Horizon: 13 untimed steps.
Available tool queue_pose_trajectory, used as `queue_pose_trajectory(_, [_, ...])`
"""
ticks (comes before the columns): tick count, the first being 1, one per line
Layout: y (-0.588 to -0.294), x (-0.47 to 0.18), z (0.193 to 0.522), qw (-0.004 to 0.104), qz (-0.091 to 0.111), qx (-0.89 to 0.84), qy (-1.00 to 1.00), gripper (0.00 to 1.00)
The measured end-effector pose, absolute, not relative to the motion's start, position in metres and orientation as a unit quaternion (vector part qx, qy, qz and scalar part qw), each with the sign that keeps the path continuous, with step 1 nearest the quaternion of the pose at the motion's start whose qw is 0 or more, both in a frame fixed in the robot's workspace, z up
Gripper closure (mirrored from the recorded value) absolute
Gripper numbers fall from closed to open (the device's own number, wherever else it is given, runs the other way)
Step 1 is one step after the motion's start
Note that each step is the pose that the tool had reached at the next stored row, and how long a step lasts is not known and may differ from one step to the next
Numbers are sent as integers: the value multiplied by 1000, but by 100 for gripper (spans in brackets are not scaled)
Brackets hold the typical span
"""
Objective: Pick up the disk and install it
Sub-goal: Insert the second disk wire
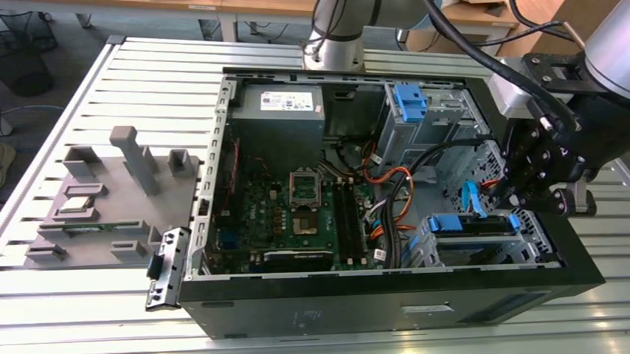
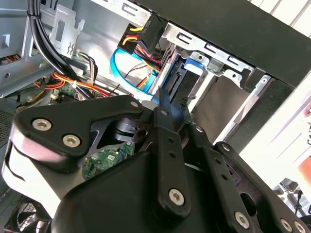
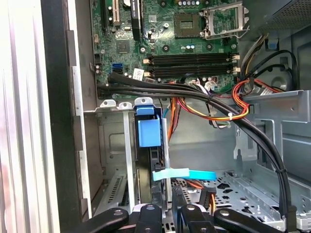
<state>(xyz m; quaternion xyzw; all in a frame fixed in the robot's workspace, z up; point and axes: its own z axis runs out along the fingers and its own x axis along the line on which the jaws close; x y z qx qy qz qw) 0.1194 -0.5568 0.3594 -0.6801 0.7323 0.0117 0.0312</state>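
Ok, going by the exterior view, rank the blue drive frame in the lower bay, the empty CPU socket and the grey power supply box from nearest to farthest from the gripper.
1. Blue drive frame, in the lower bay just below the gripper.
2. CPU socket, mid-motherboard, toward the exterior view's left.
3. Power supply box, in the case's top corner on the exterior view's left.

Black cable bundle [image 3: 194, 92] across case, drive cage [image 1: 473, 240] crowded

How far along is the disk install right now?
The disk already stands on edge in the metal drive cage at the case corner, its blue frame tab uppermost. The tool hovers directly above it in the exterior view. Whether it is fully seated cannot be told.
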Motion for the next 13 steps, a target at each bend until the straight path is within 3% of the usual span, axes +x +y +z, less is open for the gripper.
queue_pose_trajectory(13, [-551, 120, 364, 31, 12, -680, 732, 76])
